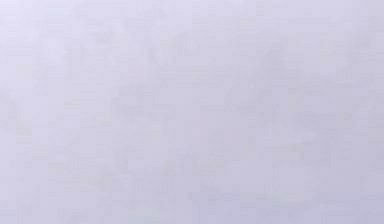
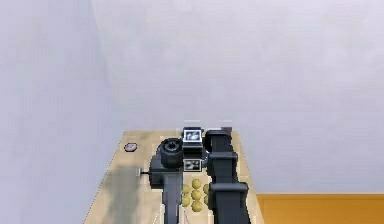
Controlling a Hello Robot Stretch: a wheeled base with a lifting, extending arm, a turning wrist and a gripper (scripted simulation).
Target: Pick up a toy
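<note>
In the arm side view my arm (image 2: 222, 165) reaches out over a light wooden tabletop (image 2: 128, 195). Its two white marker squares (image 2: 192, 135) stand at the far end, with the gripper (image 2: 160, 172) and its dark body just left of them, low over the wood. A cluster of small yellowish round blobs (image 2: 196, 192) lies on the top beside the gripper. A small dark flat round thing (image 2: 130, 147) rests near the table's far left corner. I cannot tell whether the gripper holds anything.
Pale walls (image 2: 250, 70) meet in a corner behind the table. A strip of orange-brown floor (image 2: 320, 208) runs along the arm side view's bottom right. The forward view faces a bare pale wall (image 1: 192, 112) close up.
</note>
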